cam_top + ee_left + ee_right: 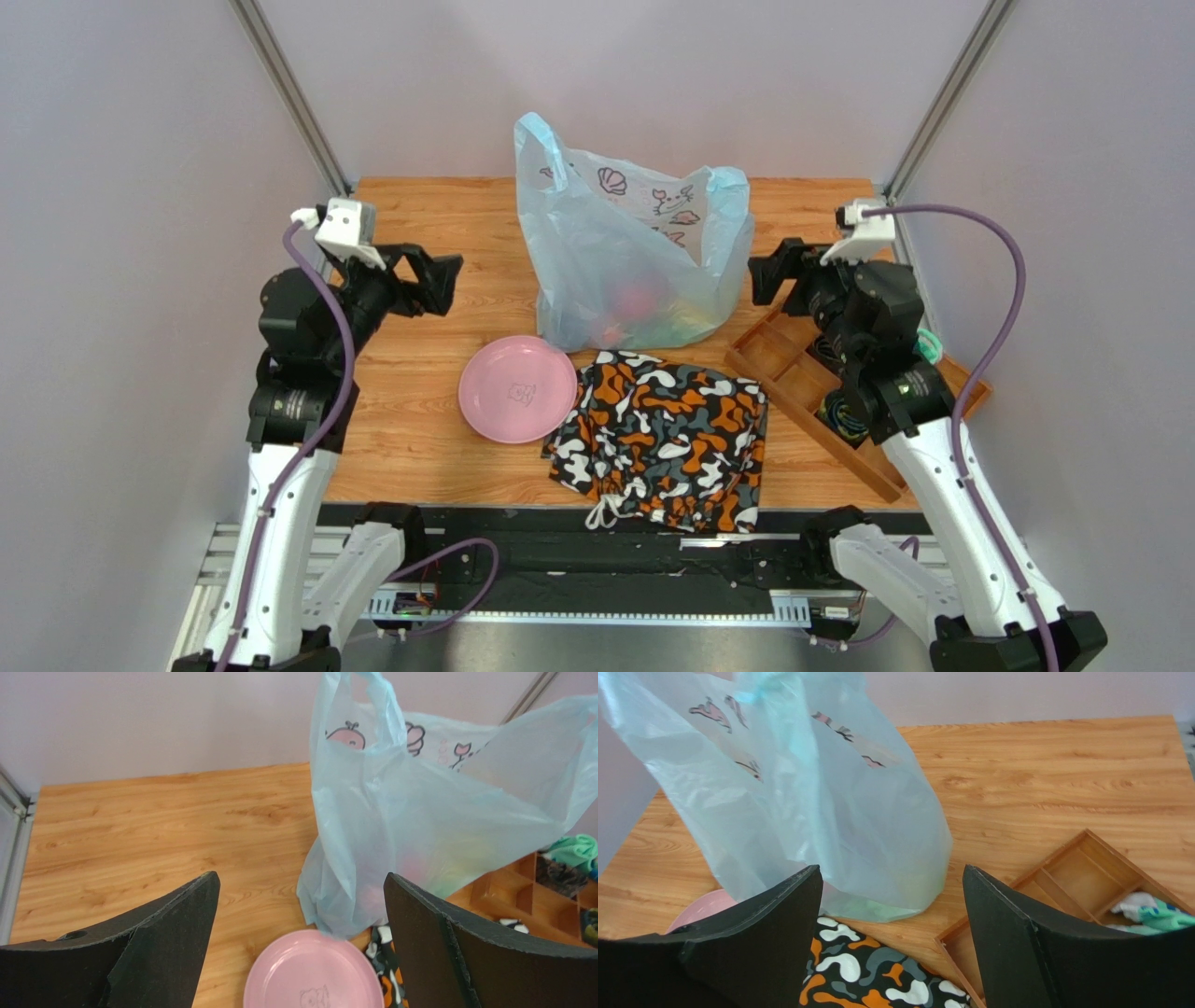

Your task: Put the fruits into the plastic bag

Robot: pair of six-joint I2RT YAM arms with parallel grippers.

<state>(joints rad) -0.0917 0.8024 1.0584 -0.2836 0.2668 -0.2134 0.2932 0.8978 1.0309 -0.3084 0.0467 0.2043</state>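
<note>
The light-blue plastic bag (631,252) stands upright at the middle back of the table, handles up. Red and yellowish fruit (643,301) shows dimly through its lower wall; no fruit lies outside it. The bag also shows in the left wrist view (421,812) and the right wrist view (808,798). My left gripper (446,280) is open and empty, raised left of the bag. My right gripper (766,273) is open and empty, raised right of the bag. Neither touches the bag.
An empty pink plate (518,389) lies in front of the bag. A camouflage cloth (666,437) lies to its right at the front. A wooden divided tray (786,371) with small items sits under the right arm. Grey walls enclose the table.
</note>
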